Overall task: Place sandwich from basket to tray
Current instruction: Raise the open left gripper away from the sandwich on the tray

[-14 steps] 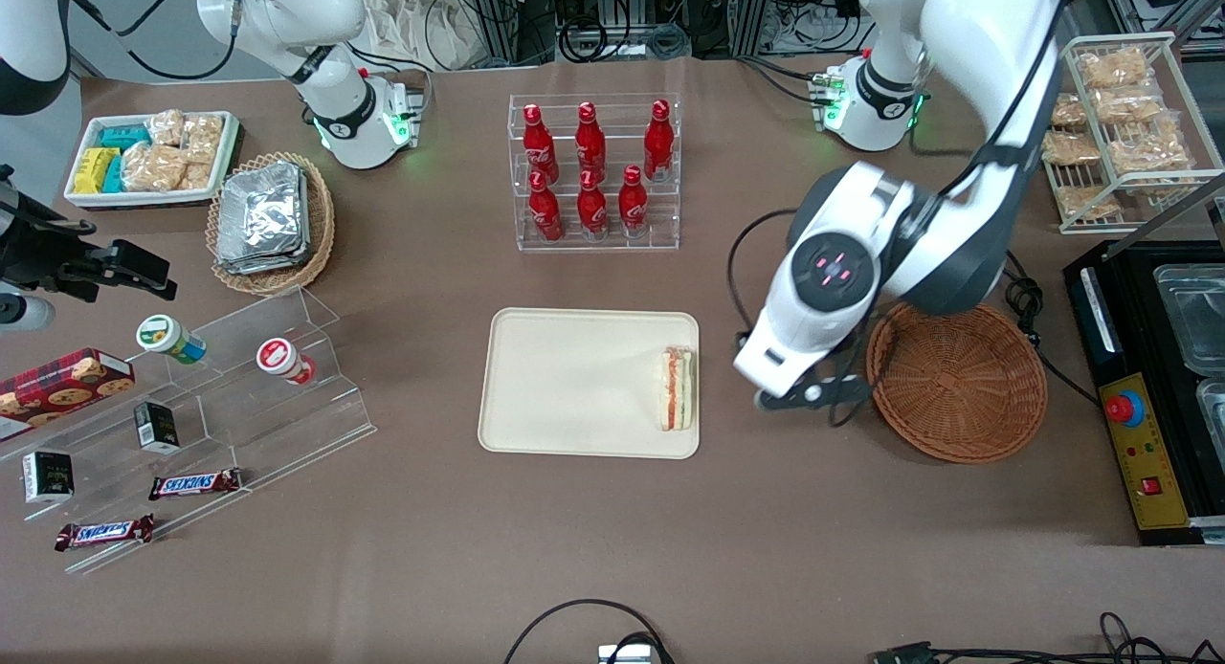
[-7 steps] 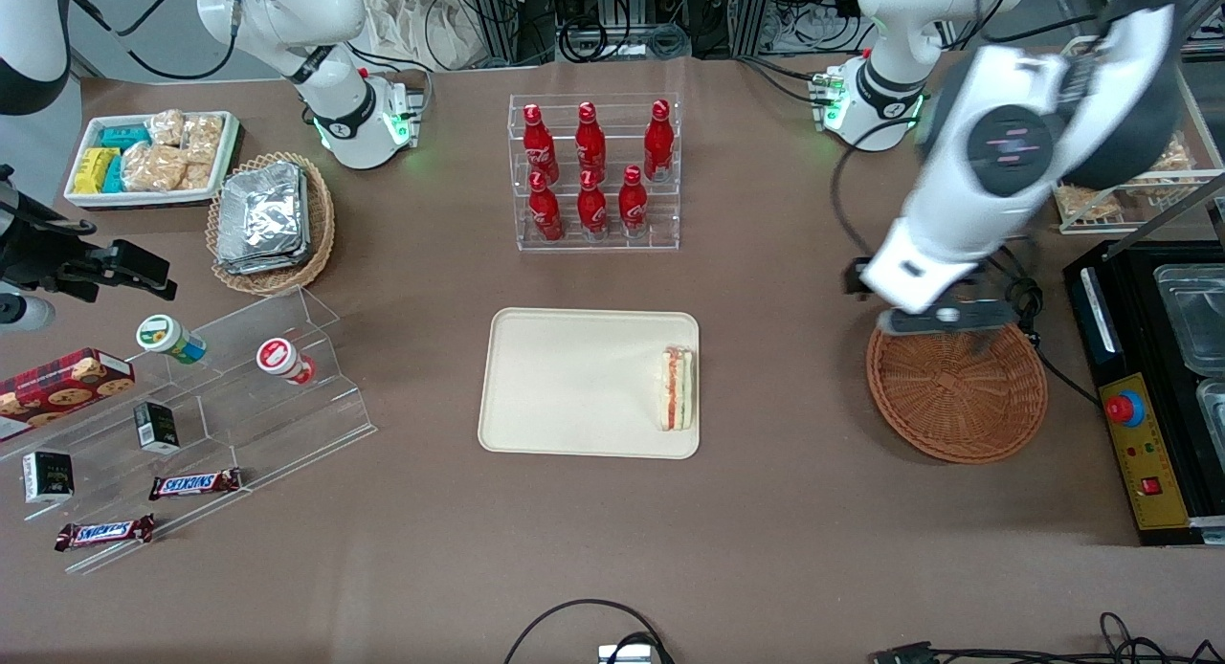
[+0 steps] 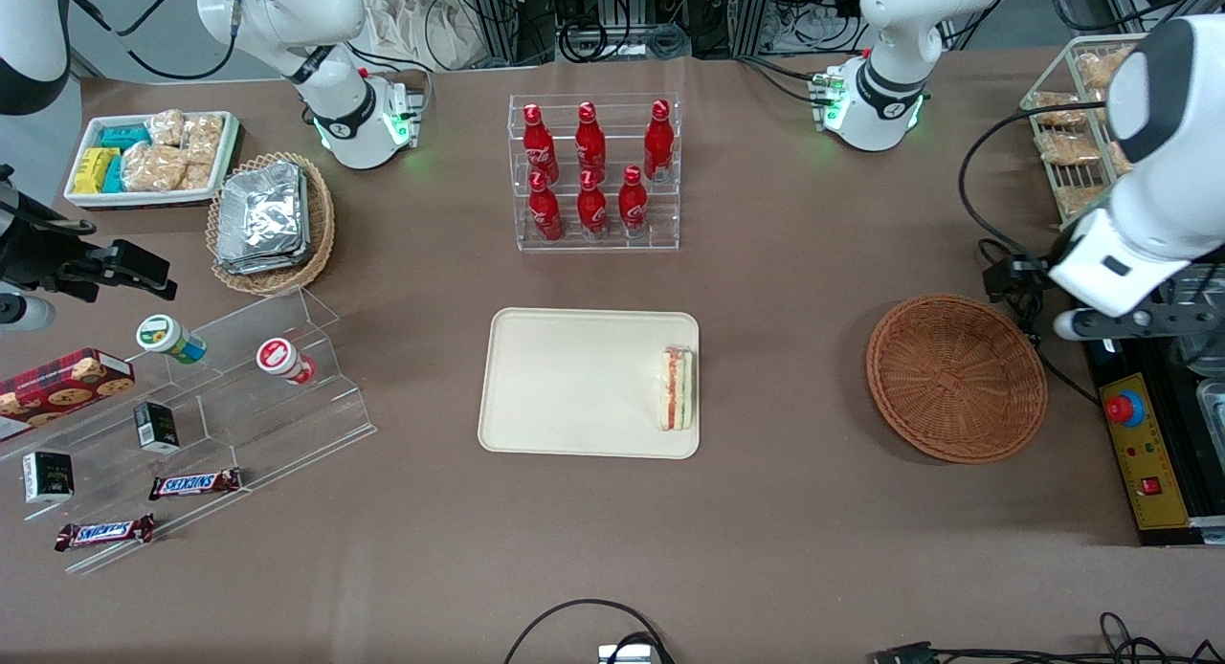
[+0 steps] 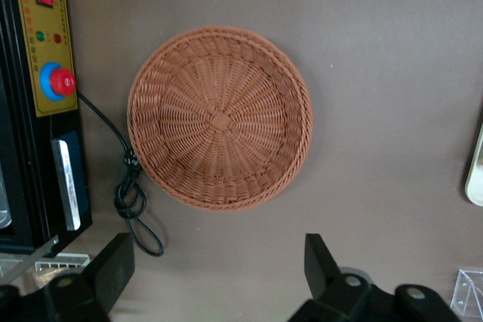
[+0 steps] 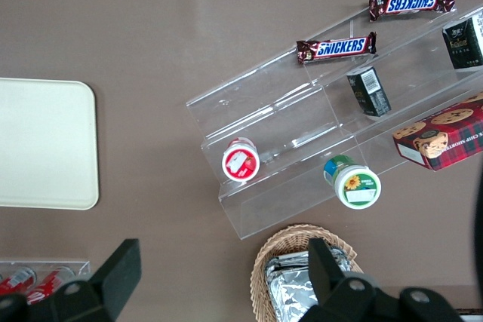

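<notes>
While the pincer [image 4: 215,277] hangs spread and holding nothing, high above the counter [image 3: 785,511], the basket [image 4: 219,118] sits just below it; sandwich [image 3: 678,388] lies on the tray [image 3: 565,382], well apart toward the parked arm.

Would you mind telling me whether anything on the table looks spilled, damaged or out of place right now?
Nothing stands out. The sandwich lies flat on the tray, near the edge closest to the basket, which sits upright with nothing in it. The gripper hangs open above the table beside the basket, holding nothing.
</notes>
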Tool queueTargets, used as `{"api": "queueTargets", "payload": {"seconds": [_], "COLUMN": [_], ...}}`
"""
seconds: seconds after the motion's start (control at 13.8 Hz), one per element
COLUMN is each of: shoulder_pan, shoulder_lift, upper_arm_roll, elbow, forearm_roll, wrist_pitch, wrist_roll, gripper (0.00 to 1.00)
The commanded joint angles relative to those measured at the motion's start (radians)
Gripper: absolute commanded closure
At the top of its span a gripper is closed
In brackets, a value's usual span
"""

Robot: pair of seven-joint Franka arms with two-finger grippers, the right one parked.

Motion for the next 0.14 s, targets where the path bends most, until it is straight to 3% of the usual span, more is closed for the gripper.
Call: {"api": "queueTargets", "payload": {"seconds": [0.0,0.07], "shoulder_pan": [0.008,0.008], "shoulder_lift": [0.115,0.141], "upper_arm_roll": [-0.011,-0.011], "elbow": [0.138,0.17], "forearm_roll": [-0.008,-0.009], "wrist_pitch": [-0.062,-0.074], "wrist_roll": [0.011,0.011], "gripper": [0.0,0.0]}}
